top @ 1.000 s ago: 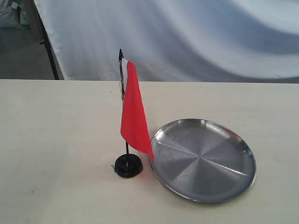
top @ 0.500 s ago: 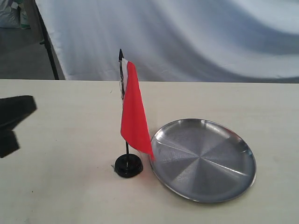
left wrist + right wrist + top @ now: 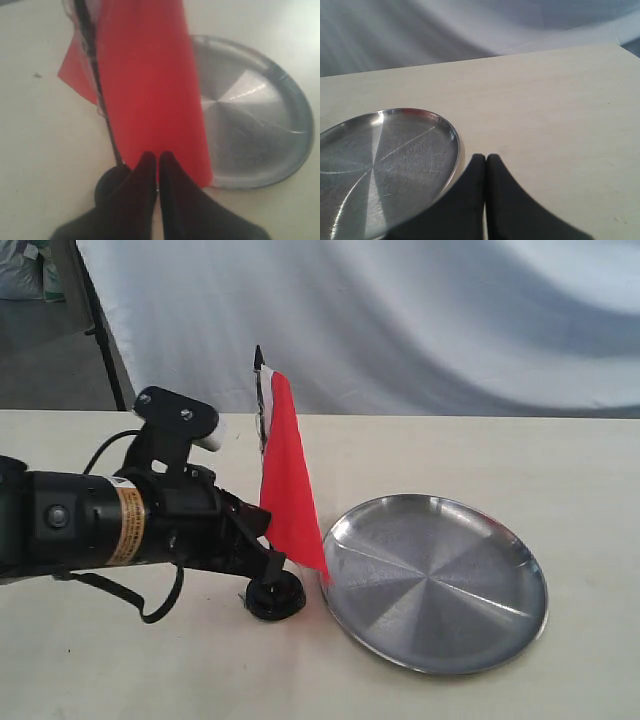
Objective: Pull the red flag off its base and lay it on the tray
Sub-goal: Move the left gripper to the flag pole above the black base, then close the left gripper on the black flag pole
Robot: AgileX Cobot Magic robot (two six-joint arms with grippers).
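The red flag (image 3: 288,490) stands upright on its thin black stick, set in the small black base (image 3: 275,598) just left of the silver tray (image 3: 435,580). My left gripper (image 3: 272,562) has reached in from the left and is still moving, shut, empty, well above the table, its tips short of the cloth. In the left wrist view the shut gripper (image 3: 158,156) fronts the flag (image 3: 150,85), with the base (image 3: 111,181) partly hidden and the tray (image 3: 250,115) beyond. My right gripper (image 3: 486,158) is shut beside the tray (image 3: 385,160) rim and is out of the exterior view.
The left arm's black body (image 3: 90,520) hangs over the left of the beige table (image 3: 560,460). A grey cloth backdrop (image 3: 450,320) hangs behind the table's far edge, with a black stand leg (image 3: 100,340) at the back left.
The left arm has swung in from the left edge, where only its dark tip showed half a second ago, towards the flag. Flag, base and tray have not moved.
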